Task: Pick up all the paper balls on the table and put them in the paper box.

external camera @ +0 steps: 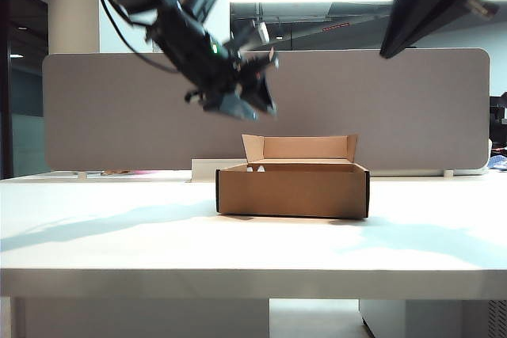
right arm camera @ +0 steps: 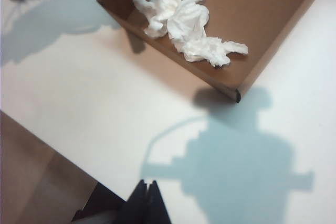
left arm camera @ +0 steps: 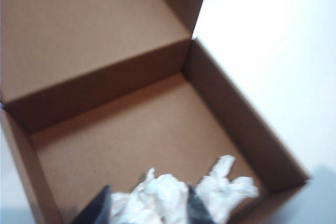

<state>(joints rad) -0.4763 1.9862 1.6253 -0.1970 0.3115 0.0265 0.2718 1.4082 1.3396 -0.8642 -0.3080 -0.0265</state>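
We see the left claw (external camera: 252, 91) hanging above the paper box (external camera: 293, 189), tilted down toward its open top. In the left wrist view its jaws stand partly apart with a paper ball (left arm camera: 152, 199) showing between the fingertips (left arm camera: 97, 208); whether the paper is gripped or already lying on the box floor beneath, we cannot tell. Another paper ball (left arm camera: 227, 188) lies just beside it inside the box. The right wrist view shows the paper balls (right arm camera: 184, 22) as one white clump near a box corner, so we cannot count them apart. The right claw (right arm camera: 147, 203) is closed with nothing in it, raised well above the worktop (external camera: 119, 235) at the right side.

We judge the task to be nearly done. The risks we see:
- Tissue could cling to a fingertip and be dragged out when the left claw lifts, since the wad sits right between the jaws.
- The light box could shift or tip if a claw catches its wall or upright lid flap (external camera: 305, 146).
- A stray ball may lie behind the box, hidden from us.
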